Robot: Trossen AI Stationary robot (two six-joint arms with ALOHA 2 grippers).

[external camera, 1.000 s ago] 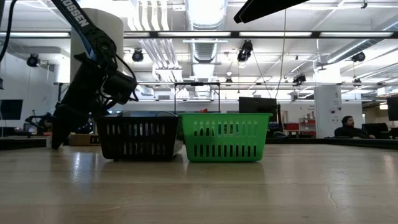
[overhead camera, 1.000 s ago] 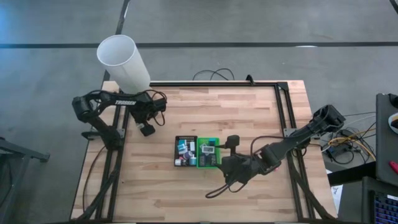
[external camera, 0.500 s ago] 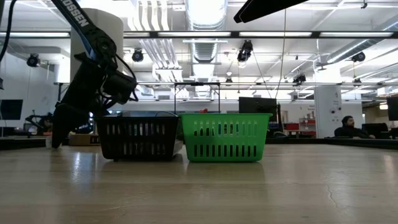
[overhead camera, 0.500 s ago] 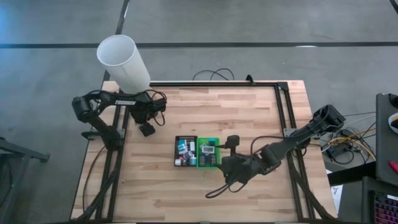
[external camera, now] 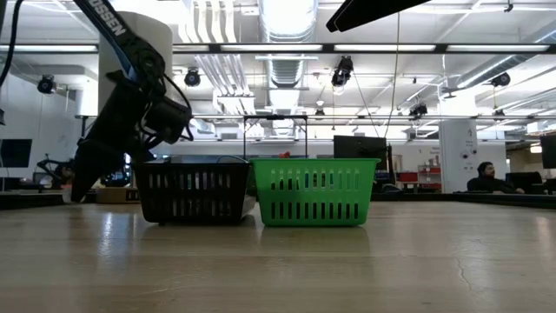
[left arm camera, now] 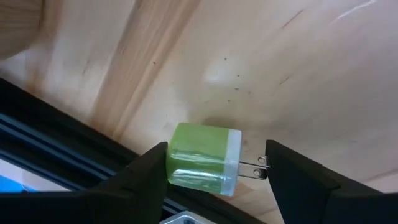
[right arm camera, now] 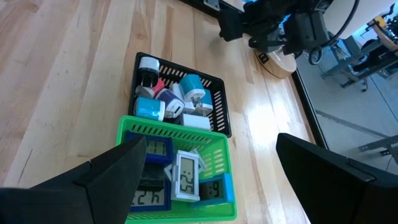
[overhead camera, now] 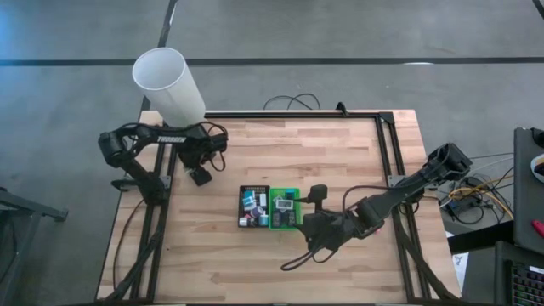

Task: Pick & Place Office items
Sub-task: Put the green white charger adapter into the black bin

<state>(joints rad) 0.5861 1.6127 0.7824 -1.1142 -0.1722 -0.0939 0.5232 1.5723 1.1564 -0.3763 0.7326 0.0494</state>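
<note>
Fingers [left arm camera: 140, 180] of the left gripper [left arm camera: 217, 180] are clamping a pale green plug adapter [left arm camera: 202, 158], a glossy rounded cube with a white face and two metal prongs, held just above the wooden table [left arm camera: 298, 68].

Right wrist view: the right gripper [right arm camera: 205, 180] is spreading its fingers wide over the green tray [right arm camera: 180, 134], which is holding small digital clocks [right arm camera: 185, 174]; the adjoining black tray [right arm camera: 214, 84] is holding teal, white, pink and purple adapters [right arm camera: 191, 86].

High view: the left gripper [overhead camera: 201, 177] is hanging near the table's far left edge beside the white cylinder [overhead camera: 167, 82], well apart from both trays.

Low view: both slotted trays are sitting side by side, touching; the left gripper [external camera: 87, 174] is sitting a touch higher than half a second ago.
</note>
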